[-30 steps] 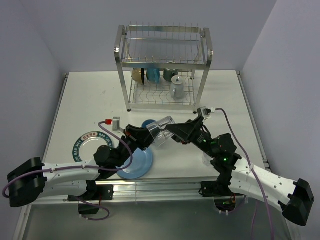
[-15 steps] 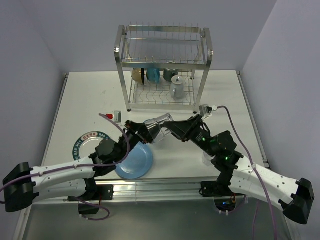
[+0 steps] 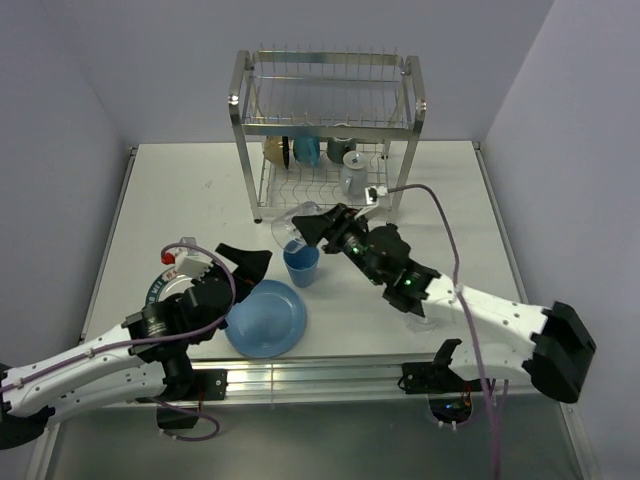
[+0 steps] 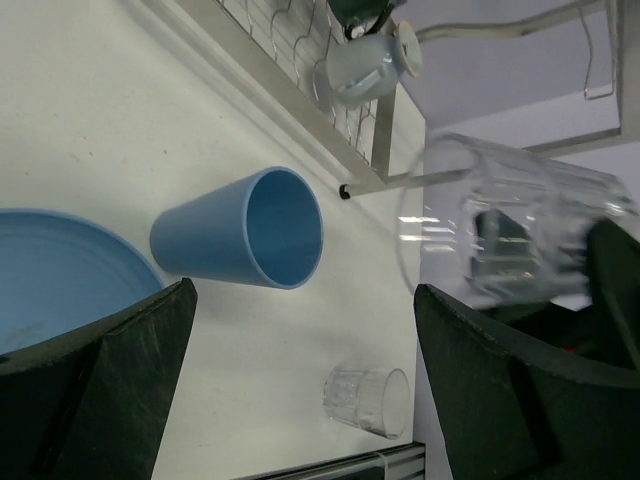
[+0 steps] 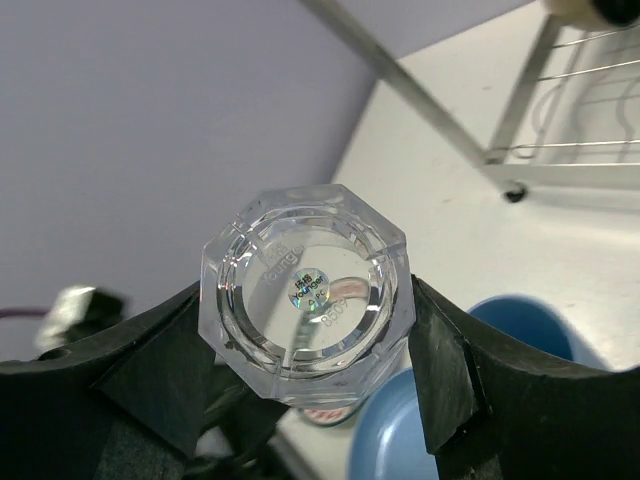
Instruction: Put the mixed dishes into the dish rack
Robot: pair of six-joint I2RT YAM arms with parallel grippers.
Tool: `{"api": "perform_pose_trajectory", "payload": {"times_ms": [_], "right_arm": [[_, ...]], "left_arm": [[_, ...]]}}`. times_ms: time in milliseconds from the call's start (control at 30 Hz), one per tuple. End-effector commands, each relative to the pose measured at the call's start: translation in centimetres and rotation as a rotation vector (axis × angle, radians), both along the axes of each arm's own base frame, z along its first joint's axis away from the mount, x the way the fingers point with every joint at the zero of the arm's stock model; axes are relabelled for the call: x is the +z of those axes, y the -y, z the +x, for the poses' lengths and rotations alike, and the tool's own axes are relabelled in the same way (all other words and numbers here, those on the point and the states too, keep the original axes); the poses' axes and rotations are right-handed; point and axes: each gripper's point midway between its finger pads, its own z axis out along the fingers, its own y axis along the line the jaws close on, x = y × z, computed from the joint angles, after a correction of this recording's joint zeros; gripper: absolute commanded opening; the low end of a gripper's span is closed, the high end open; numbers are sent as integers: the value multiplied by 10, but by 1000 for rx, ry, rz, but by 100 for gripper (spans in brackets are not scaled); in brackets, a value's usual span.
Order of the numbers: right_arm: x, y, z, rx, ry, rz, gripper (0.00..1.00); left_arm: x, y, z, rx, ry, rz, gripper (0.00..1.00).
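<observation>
Right hand (image 3: 305,228) grips a clear faceted glass (image 5: 308,290) before the tall steel wire dish rack (image 3: 325,128).
Its jaws pinch the glass, tipped sideways above the white counter (image 3: 180,190). The left hand (image 4: 305,300) gapes wide, empty. A blue tumbler (image 3: 301,262) stands upright in front of the rack, with a round blue plate (image 3: 265,318) nearer still.

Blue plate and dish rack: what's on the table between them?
The blue tumbler stands mouth up between the blue plate and the dish rack, as the top view shows; a clear glass hangs in the air over that stretch too.
</observation>
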Motion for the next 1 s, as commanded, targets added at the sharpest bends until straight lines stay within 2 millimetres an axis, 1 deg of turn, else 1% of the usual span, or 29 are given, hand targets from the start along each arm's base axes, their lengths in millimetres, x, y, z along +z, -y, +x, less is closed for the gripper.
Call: {"api": "perform_pose_trajectory", "payload": {"times_ms": [0, 33, 67, 100, 133, 167, 200, 233, 267, 300, 333, 400, 433, 467, 533, 600, 633, 667, 733, 767, 800, 867, 900, 933, 967], "right_arm": [[24, -5, 41, -130, 114, -19, 0], [19, -8, 48, -131, 104, -14, 0], [27, -11, 55, -128, 115, 46, 0], [14, -11, 71, -141, 94, 44, 0], [10, -12, 78, -143, 83, 62, 0], [3, -17, 86, -134, 71, 91, 0], [2, -18, 92, -132, 68, 109, 0], [-2, -13, 104, -142, 59, 122, 0], [-9, -20, 110, -108, 45, 160, 0], [-9, -19, 114, -101, 48, 188, 0], [-13, -14, 123, -111, 43, 207, 0], [-19, -19, 134, -89, 35, 245, 0], [-22, -18, 142, -92, 26, 248, 0], [-25, -23, 151, -86, 20, 260, 0], [-28, -29, 159, -66, 20, 257, 0], [-31, -35, 172, -76, 22, 239, 0], [-26, -38, 178, -80, 29, 235, 0], [-35, -39, 185, -88, 21, 217, 0], [-30, -43, 196, -92, 23, 221, 0], [-42, -45, 203, -97, 5, 210, 0], [-44, -43, 210, -103, 0, 211, 0], [-51, -47, 221, -103, -12, 200, 0], [-53, -46, 227, -108, -15, 192, 0], [-52, -49, 232, -111, -10, 179, 0], [-60, -51, 237, -110, -22, 159, 0]], "left_arm": [[-9, -30, -2, 85, -16, 34, 96], [-7, -31, -3, 79, -10, 27, 95], [-4, -31, -4, 70, 1, 25, 95], [-3, -32, -4, 70, 4, 21, 94], [-2, -33, -4, 69, 9, 24, 94], [-2, -35, -4, 70, 14, 39, 94], [0, -35, -4, 73, 18, 43, 94], [0, -36, -3, 73, 20, 52, 94], [2, -37, -3, 78, 25, 61, 95], [0, -39, -3, 78, 21, 75, 94], [1, -39, -3, 78, 24, 80, 95], [2, -39, -3, 74, 31, 84, 95], [1, -38, -3, 69, 34, 85, 95], [-1, -39, -3, 67, 37, 92, 95], [-1, -39, -3, 67, 41, 87, 95], [-4, -39, -4, 65, 38, 86, 95], [-4, -38, -4, 59, 36, 81, 95], [-7, -37, -4, 56, 33, 81, 95], [-8, -32, -5, 38, 30, 75, 95], [-10, -31, -6, 32, 28, 77, 95], [-11, -29, -6, 24, 26, 75, 95], [-11, -26, -6, 11, 27, 76, 95], [-11, -26, -6, 8, 28, 77, 95], [-11, -26, -6, 8, 28, 78, 95], [-12, -26, -6, 8, 27, 86, 95]]}}
